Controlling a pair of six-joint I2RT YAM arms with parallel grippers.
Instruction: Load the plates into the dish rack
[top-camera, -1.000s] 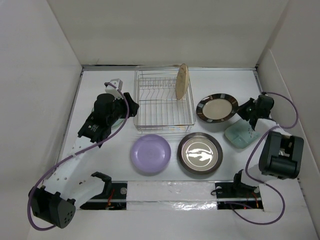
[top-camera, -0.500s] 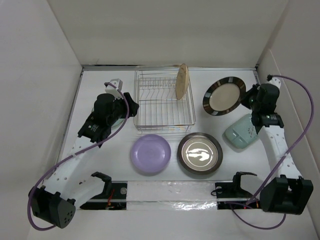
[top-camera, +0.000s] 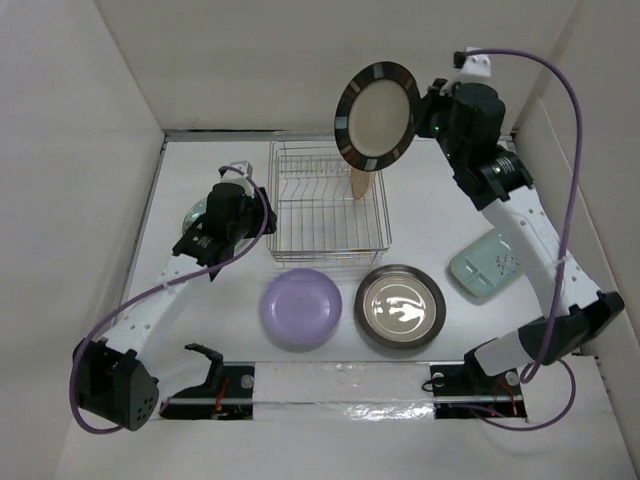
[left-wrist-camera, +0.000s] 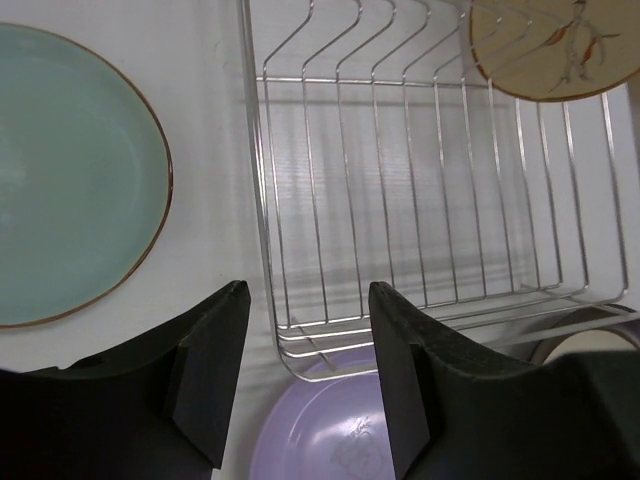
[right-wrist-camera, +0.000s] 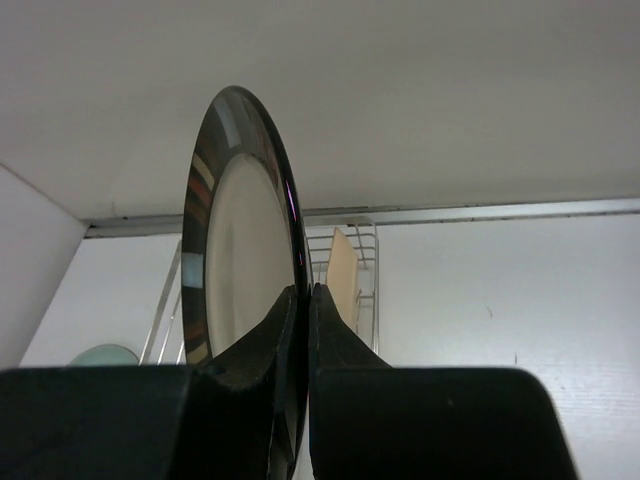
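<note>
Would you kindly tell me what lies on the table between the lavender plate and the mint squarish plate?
The dark-rimmed silver plate lies flat between the lavender plate and the mint plate; the top view shows it.

Bright, even light from overhead; shadows are soft. Glare streaks the silver plate (top-camera: 400, 308). In both wrist views, near fingers (left-wrist-camera: 205, 370) look dark and blurred.

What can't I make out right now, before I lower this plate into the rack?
Tan plate: top external, upper part hidden behind the cream plate held by the right gripper.
Pale green plate: top external, mostly under the left arm; left wrist, cut by the left edge.
Dish rack: right wrist, mostly hidden behind the cream plate and the gripper; free slots unreadable.
</note>
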